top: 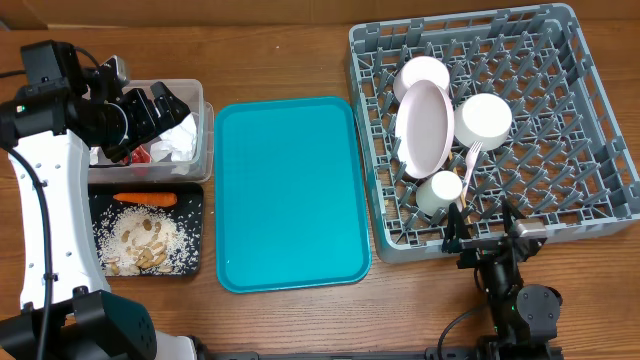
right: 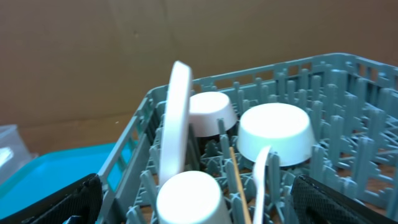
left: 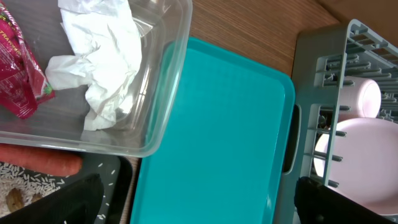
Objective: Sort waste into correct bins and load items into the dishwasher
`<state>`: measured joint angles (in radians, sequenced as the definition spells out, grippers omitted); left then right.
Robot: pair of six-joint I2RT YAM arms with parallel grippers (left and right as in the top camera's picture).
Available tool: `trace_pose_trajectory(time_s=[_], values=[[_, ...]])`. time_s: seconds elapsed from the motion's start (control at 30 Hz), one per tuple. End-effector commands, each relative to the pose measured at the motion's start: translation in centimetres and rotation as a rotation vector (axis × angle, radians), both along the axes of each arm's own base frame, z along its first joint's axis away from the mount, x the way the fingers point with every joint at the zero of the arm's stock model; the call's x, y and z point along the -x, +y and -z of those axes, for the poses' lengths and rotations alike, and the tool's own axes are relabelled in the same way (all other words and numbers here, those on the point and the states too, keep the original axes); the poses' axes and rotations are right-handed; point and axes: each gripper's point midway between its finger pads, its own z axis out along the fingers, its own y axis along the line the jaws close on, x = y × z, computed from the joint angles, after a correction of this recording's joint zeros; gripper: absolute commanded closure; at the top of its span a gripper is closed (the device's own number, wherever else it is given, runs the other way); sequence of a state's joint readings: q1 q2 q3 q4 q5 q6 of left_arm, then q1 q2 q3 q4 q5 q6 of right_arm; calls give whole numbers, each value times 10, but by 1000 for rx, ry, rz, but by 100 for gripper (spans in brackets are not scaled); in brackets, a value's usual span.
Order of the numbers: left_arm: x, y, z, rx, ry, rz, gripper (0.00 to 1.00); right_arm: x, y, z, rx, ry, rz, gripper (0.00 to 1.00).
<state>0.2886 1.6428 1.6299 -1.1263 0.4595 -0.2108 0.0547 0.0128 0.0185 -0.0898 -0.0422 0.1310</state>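
The grey dishwasher rack (top: 590,120) holds an upright white plate (top: 425,125), two bowls (top: 483,118), a small cup (top: 440,192), a white fork (top: 470,165) and a thin wooden stick (right: 238,180). My right gripper (top: 485,235) stands open at the rack's front edge, with the cup (right: 189,199) just ahead of it and nothing held. The clear tub (top: 205,130) contains white napkins (left: 102,56) and a red wrapper (left: 18,68). My left gripper (top: 168,108) hangs open and empty above the tub. A carrot (top: 145,199) and beige food bits (top: 145,245) lie in the black tray (top: 195,230).
A large teal serving tray (top: 290,190) lies bare between the two bins and the rack. Wooden tabletop shows around everything. The left arm's white forearm reaches over the table's left side.
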Motion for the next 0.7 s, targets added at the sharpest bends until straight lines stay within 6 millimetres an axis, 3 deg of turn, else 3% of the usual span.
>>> trace_pose_trajectory(time_s=[0.0,0.33,0.67], values=[[-1,0,-16,-10,-44,-4,0,-1,-8,2,-23,-2,52,0],[-1,0,-16,-10,-44,-4,0,0,6,2,82,-15,-19,0],[-1,0,-16,-10,-44,-4,0,1,6,1,111,-20,-21,0]])
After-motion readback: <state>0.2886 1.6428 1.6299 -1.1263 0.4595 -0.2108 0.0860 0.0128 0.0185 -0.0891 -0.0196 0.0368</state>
